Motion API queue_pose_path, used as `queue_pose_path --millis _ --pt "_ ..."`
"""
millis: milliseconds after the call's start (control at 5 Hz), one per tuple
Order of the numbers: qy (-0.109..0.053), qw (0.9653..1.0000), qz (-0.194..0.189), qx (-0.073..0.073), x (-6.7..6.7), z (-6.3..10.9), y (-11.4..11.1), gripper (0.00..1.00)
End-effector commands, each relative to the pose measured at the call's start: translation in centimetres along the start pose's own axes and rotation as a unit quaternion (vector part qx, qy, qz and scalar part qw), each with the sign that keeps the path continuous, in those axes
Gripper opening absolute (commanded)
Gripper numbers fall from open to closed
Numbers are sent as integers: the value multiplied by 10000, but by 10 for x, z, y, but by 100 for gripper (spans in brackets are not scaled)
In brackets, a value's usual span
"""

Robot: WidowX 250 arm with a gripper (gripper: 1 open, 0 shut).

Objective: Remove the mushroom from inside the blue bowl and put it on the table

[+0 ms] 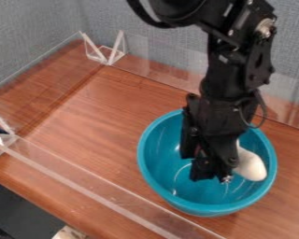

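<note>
The blue bowl point(164, 163) stands on the table point(90, 107) at the front right. My black gripper point(206, 171) points straight down inside it, fingertips close to the bowl's floor. The mushroom point(250, 166) shows as a cream-white lump right against the right side of the fingers. Its cap end is hidden behind them. The dark fingers blend together, so I cannot make out whether they close on the mushroom or only stand beside it.
Clear acrylic walls point(78, 182) edge the table along the front and left. A small clear triangular bracket point(108, 47) sits at the back left corner. Bare wood lies to the left of the bowl.
</note>
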State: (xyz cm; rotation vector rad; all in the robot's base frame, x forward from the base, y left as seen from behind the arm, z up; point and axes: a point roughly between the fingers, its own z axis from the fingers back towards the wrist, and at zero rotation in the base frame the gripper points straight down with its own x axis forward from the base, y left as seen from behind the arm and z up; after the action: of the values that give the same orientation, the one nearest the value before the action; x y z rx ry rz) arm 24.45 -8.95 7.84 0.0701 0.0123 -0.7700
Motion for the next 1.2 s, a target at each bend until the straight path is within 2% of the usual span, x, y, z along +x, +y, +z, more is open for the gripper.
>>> queue_pose_path --millis 0,1000 --pt "-294 9994 -43 156 3 16 -1 0" --pt "-305 9992 -51 260 3 17 -2 0"
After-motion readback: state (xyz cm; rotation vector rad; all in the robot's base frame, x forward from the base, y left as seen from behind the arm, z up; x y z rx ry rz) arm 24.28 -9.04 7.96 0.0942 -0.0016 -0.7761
